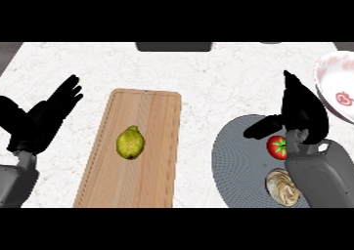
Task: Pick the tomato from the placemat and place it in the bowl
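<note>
The tomato (276,147) lies on the grey placemat (234,161), half hidden under the right hand (304,114), whose fingers hang uncurled above it, grasping nothing. It looks light, smooth and soft, likely to roll, so cup its sides. The bowl (339,83) waits near.

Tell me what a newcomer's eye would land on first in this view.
The red tomato on the round grey placemat at the right, with the robot's black right hand right over it, fingers not yet closed round it. Next, the yellow-green pear alone on the long wooden cutting board in the middle. The white bowl with red markings sits at the right edge, beyond the placemat.
</note>
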Available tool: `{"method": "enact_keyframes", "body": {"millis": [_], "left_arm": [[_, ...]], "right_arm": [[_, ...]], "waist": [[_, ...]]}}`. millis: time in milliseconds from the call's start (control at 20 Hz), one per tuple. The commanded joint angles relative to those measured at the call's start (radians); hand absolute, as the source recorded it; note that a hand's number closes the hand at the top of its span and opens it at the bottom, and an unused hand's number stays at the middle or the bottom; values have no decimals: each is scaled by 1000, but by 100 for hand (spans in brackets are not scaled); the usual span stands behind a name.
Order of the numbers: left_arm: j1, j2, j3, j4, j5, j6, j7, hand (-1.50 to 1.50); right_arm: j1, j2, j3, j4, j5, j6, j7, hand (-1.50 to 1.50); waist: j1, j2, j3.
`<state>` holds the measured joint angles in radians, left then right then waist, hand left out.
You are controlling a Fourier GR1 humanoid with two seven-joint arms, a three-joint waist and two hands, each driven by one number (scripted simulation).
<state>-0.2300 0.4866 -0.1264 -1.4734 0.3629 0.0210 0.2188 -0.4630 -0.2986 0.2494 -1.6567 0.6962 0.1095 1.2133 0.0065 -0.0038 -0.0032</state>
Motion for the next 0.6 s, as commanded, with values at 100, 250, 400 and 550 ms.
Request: {"method": "enact_keyframes", "body": {"millis": [100,250,400,550], "left_arm": [[10,9,20,13,-7,-21,-18,0],[7,-12,13,28,-26,5,-7,0],[25,-24,0,-16,-31,5,-10,0],[3,-23,2,-2,-27,-10,9,0]], "right_arm": [[-65,66,-13,1,1,166,273,-150],[6,42,-17,-19,-17,194,244,-150],[-62,45,-73,105,-4,198,225,-150],[-60,72,-62,105,14,216,249,-150]], "waist": [[-9,-1,1],[-21,-2,1],[-1,2,2],[-8,2,2]]}}
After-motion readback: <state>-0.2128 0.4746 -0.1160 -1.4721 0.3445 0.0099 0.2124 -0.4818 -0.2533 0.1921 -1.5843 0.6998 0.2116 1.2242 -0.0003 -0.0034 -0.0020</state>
